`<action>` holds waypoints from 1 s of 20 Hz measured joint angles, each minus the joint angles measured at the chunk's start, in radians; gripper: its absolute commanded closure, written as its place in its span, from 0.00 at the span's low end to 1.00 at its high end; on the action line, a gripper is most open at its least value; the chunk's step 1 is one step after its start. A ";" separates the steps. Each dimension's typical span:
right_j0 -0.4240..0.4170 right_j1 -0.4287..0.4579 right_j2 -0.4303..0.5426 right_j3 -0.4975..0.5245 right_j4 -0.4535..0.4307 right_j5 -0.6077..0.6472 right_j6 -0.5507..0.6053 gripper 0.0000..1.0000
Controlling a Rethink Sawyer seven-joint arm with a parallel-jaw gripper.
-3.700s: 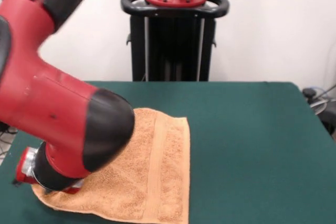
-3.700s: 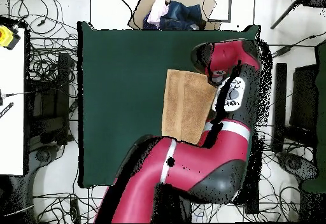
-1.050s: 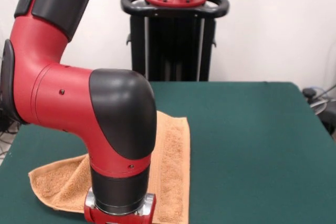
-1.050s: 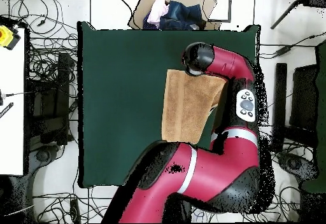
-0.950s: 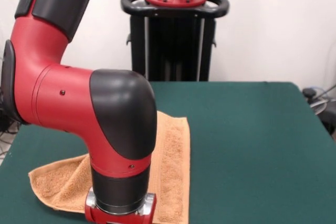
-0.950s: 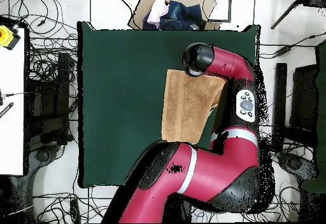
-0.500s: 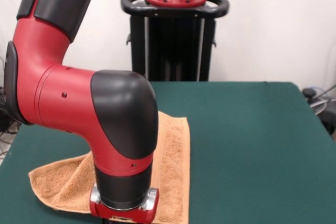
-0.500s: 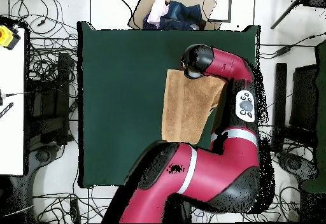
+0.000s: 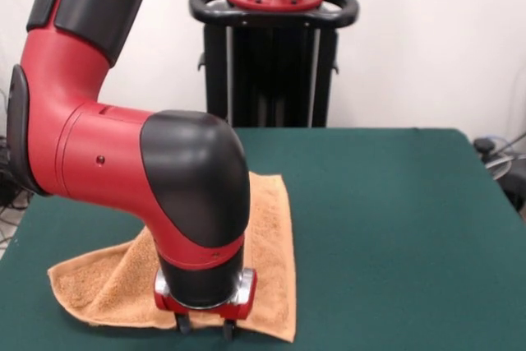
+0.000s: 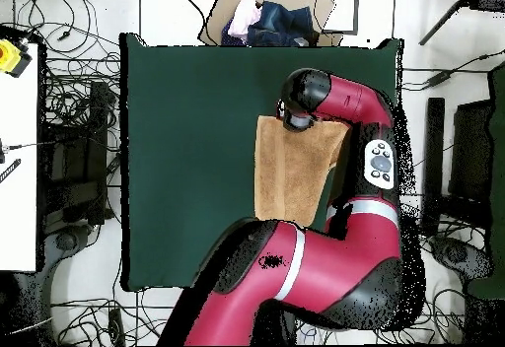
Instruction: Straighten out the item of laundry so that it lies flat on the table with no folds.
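Observation:
The item of laundry (image 9: 267,236), an orange-tan towel, lies on the left part of the green table (image 9: 394,228). Its left side (image 9: 90,285) is raised in a fold that runs under my arm, and its right side lies flat. My gripper (image 9: 205,328) points down at the towel's near edge and touches it there. From above, the towel (image 10: 286,175) is a tall rectangle on the table (image 10: 187,146). The black wrist hides my gripper (image 10: 294,121) at the towel's top edge, and the arm hides its right edge.
My red arm's elbow (image 9: 123,170) fills the left of the front view and hides much of the towel. Off the table's top edge from above stands a cardboard box (image 10: 271,18) of clothes. Cables lie on the floor all round, and a white bench (image 10: 18,166) stands at the left.
My gripper has come down and drawn back from the camera. The towel has shifted with it, and its near right corner has come into the front view.

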 measured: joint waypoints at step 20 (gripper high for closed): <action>0.016 0.053 0.000 -0.106 -0.147 0.303 0.000 0.00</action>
